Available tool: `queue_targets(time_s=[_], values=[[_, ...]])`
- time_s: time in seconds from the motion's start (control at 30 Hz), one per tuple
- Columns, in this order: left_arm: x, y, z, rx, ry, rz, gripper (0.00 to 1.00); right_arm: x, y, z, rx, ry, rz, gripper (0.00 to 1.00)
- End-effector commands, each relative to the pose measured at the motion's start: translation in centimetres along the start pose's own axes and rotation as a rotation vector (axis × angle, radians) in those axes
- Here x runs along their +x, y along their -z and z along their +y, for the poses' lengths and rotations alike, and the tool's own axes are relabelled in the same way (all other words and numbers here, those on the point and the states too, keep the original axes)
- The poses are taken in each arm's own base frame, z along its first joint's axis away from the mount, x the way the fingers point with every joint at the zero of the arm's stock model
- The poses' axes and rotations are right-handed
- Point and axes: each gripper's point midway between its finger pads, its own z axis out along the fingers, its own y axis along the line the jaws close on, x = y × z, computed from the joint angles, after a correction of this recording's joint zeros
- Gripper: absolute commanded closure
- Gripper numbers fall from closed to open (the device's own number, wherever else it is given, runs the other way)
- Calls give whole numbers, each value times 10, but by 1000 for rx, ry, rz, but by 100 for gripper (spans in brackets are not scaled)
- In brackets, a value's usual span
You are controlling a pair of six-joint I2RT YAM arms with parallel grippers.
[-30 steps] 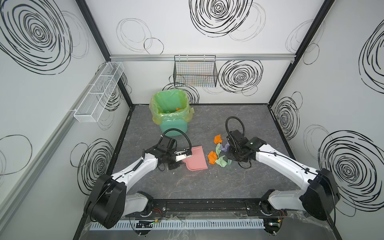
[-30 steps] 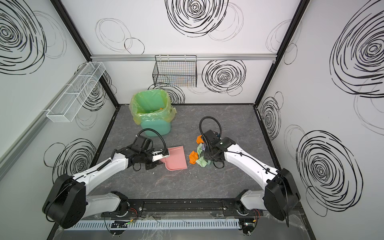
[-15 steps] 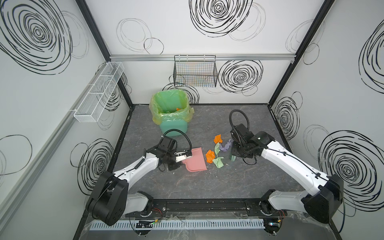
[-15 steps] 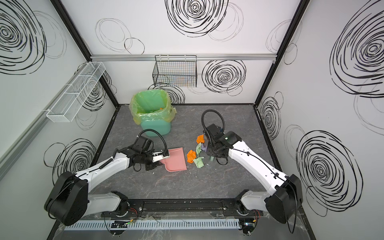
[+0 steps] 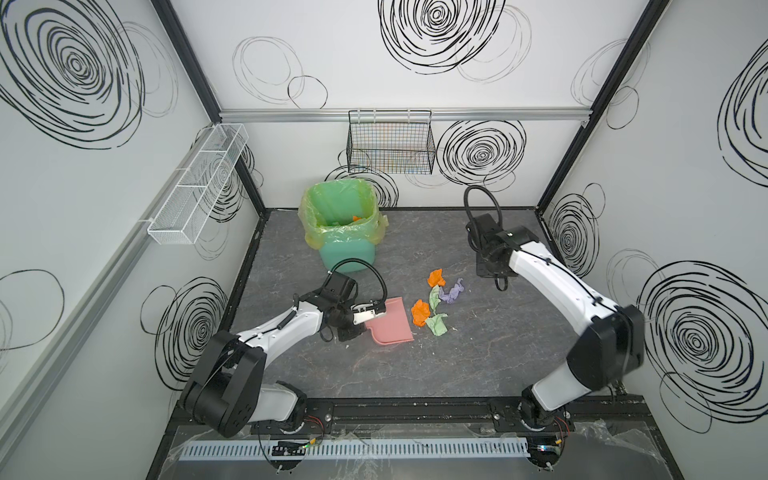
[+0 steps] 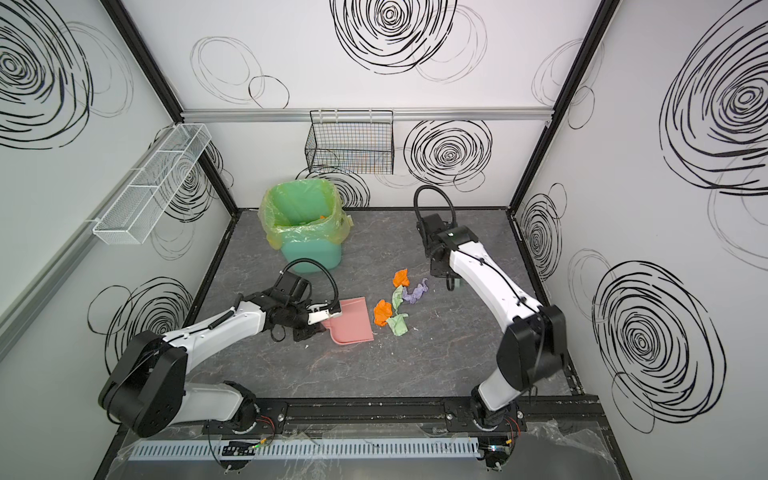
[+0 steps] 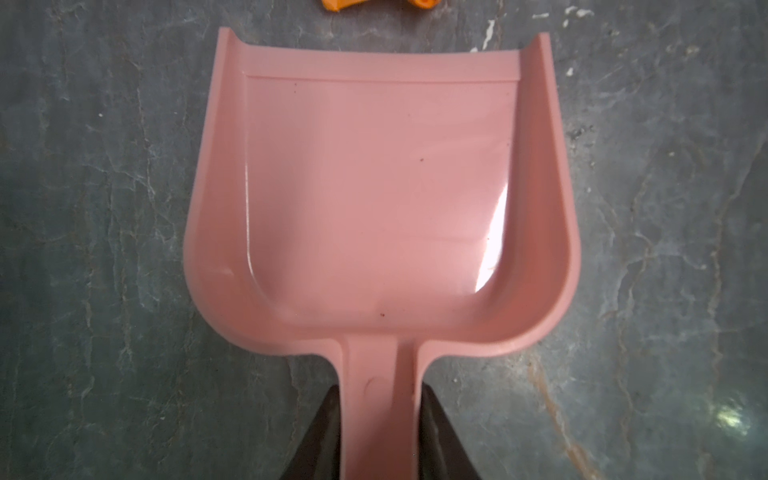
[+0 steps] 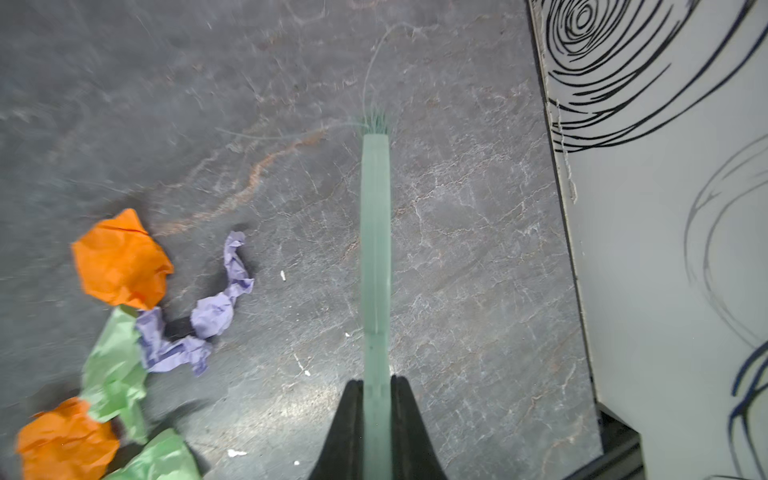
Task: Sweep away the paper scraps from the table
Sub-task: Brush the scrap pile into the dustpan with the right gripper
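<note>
Five paper scraps [image 5: 434,300] lie on the table [image 5: 415,374], just right of ctr in both top views: two orange, two pale green, one lilac, bunched close w/ several touching. We see the lower orange wad [image 5: 420,312] at the left edge of the bunch, nearest the pink dustpan [image 5: 392,322]. In the left wrist view it sits just beyond the pan's open lip, not touching it. The lilac twist [image 5: 453,291] is at the bunch's upper right. The dustpan rests flat on the table, left of the scraps, lip facing them. The left gripper [image 7: 380,415] is clenched on the pan's handle, dark fingers [image 7: 328,419] pressed on both sides. The right gripper [image 8: 376,388] is clamped on the handle of a pale green brush [image 8: 375,232]. In the top views it sits up and to the right of the scraps, well apart from them, near the right wall. We can't tell whether the bristles touch the table, and the arm hides most of the brush from above. At upper left of the table, by the back wall, stands a teal bin [image 5: 347,255] w/ a yellow-green liner [image 5: 309,216]. An orange bit [image 5: 356,217] shows inside it.
</note>
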Motion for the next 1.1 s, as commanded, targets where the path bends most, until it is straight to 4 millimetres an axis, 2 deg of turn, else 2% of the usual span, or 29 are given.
queue_targets(time_s=[0.0,0.13,0.4,0.73,1.07], values=[[-15,4,11,-37,9,-18,100,1,-17,0,155,175,65,100],[-16,5,13,-53,24,-10,100,3,-29,30,190,303,64,100],[-1,-2,-2,-10,72,50,100,13,-27,71,112,403,44,100],[0,3,-17,-2,103,58,100,34,-14,97,74,487,39,100],[-3,-12,-31,26,104,66,100,67,9,127,-19,563,42,100]])
